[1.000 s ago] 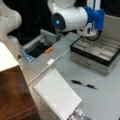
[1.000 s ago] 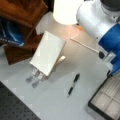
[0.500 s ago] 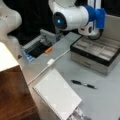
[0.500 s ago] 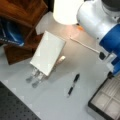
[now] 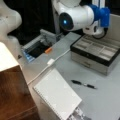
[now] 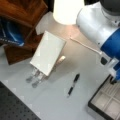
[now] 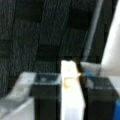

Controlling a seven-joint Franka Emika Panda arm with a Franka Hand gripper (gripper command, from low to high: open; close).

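In the wrist view my gripper [image 7: 72,100] is shut on a white block [image 7: 71,82], which stands upright between the two black fingers [image 7: 46,96]. Behind it is a dark woven backdrop. Both front views show only the arm's white and blue body [image 5: 75,17] [image 6: 100,22], high above the table; the gripper itself is hidden there. Below the arm sits a grey compartment box [image 5: 95,53] [image 6: 105,100]. A black pen [image 5: 83,84] [image 6: 73,85] lies on the table beside it.
A white spiral notebook [image 5: 57,97] [image 6: 47,53] lies near a wooden shelf [image 5: 12,95] [image 6: 22,15]. A white cable [image 5: 50,62] [image 6: 85,45] crosses the table. An open grey tray [image 5: 37,47] holds an orange item [image 5: 48,50]. Metal clips [image 6: 33,78] lie by the notebook.
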